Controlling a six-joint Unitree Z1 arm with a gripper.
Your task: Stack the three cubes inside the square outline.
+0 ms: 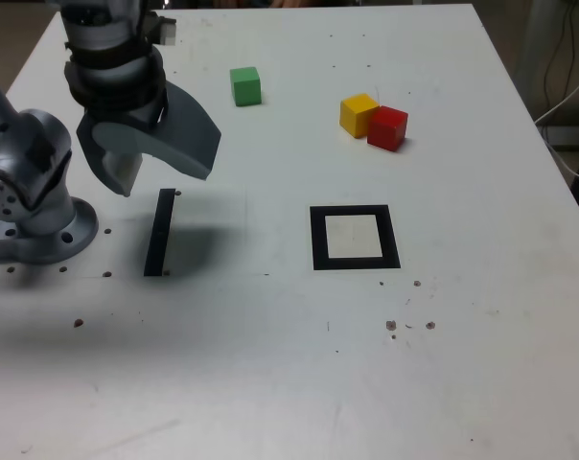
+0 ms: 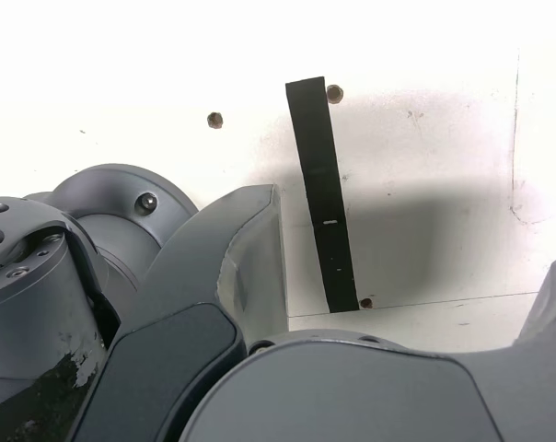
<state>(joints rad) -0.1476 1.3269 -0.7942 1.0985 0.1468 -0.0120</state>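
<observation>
Spread wide and holding nothing, the robot's grey two-jawed hand [image 1: 160,158] hangs over the white table [image 1: 289,383] at the exterior view's left, poised a little way above a narrow straight black strip [image 1: 159,233] stuck flat to the surface. Everything else is placed from the thick black square outline with a pale centre [image 1: 355,237], which lies near the middle of the table, well to the right of the hand in the exterior view, with nothing inside it. Beyond the outline, towards the far edge, a small solid yellow cube [image 1: 358,114] and a small solid red cube [image 1: 387,127] sit touching each other, the red one on the exterior view's right. A small solid green cube [image 1: 245,85] stands alone, farther back still and to the outline's left in that view, well apart from the other two. From the wrist camera, the strip [image 2: 324,198] shows between the hand's [image 2: 416,276] parted jaws, with the arm's rounded grey base [image 2: 112,221] beside it.
</observation>
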